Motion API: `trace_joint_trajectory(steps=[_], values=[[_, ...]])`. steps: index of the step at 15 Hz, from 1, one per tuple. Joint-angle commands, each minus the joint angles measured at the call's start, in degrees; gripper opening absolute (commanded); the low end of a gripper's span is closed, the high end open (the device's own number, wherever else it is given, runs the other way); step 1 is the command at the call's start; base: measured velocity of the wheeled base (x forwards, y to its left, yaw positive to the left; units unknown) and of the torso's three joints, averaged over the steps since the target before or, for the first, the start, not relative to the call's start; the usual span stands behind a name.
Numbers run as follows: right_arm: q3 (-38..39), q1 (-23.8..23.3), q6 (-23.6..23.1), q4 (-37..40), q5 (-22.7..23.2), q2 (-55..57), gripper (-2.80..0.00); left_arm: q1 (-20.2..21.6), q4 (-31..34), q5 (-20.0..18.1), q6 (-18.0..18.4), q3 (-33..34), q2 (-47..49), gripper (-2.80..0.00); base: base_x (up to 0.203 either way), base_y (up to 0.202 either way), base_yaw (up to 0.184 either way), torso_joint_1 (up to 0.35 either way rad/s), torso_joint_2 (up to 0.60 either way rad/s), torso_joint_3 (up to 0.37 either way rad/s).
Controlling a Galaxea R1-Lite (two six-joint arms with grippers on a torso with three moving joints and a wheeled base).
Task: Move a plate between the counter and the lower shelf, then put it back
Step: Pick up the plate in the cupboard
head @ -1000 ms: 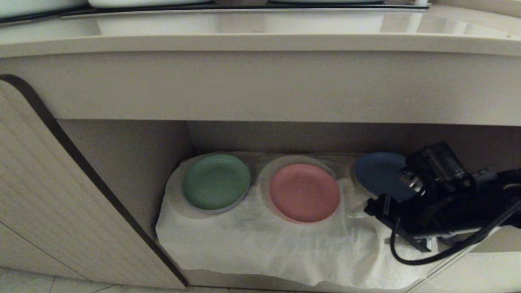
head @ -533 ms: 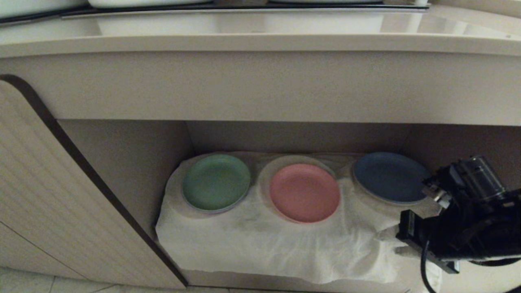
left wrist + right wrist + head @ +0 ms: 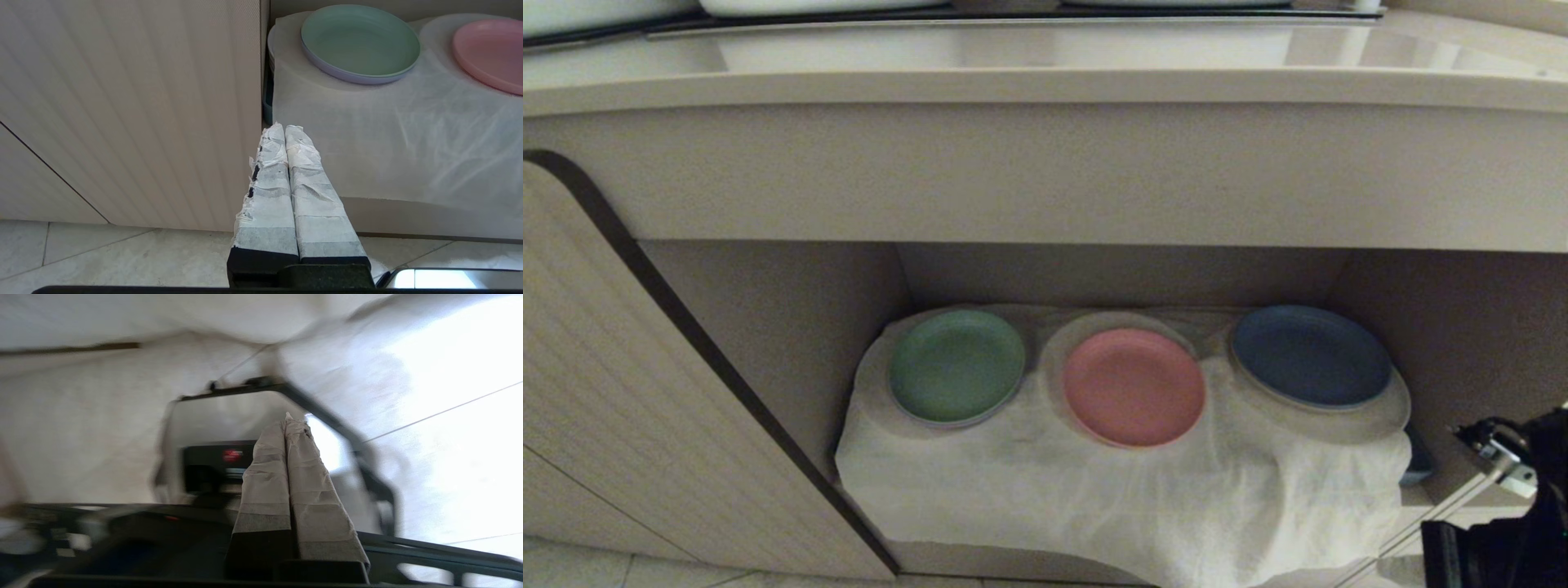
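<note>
Under the counter [image 3: 1045,86], the pink plate [image 3: 1134,386] sits mid-shelf on the cloth [image 3: 1094,498], well left of the nearer right gripper [image 3: 291,420], jaws pressed together, empty.

The lower shelf [image 3: 768,327] was a beige-walled recess under the desk [image 3: 1045,86]. A wrinkled white cloth [image 3: 1094,498] covered its floor and hung over the front edge. On the cloth lay three plates in a row: a green plate [image 3: 956,366] at left, the pink plate [image 3: 1134,386] in the middle, a blue plate [image 3: 1311,355] at right.
</note>
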Motion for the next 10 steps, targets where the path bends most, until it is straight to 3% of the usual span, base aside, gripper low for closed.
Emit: trace_joint_trajectory(steps=[1,3,6,10], values=[[4.6,-1.3,-4.5,-0.7,-1.1,-8.8,-2.80,0.0,0.0,0.0,0.0,0.0,0.0,-2.80,0.000,0.000,0.000,0.000,0.00,0.000],[11.9,-5.7,-14.4,-6.1,-2.1,-15.0,-2.80,0.0,0.0,0.0,0.0,0.0,0.0,-2.80,0.000,0.000,0.000,0.000,0.00,0.000],[23.8,-13.5,-26.8,-23.2,-2.2,-24.3,-2.80,0.0,0.0,0.0,0.0,0.0,0.0,-2.80,0.000,0.000,0.000,0.000,0.00,0.000],[25.1,-19.9,-30.0,-24.9,-0.1,-38.7,-2.80,0.0,0.0,0.0,0.0,0.0,0.0,-2.80,0.000,0.000,0.000,0.000,0.00,0.000]])
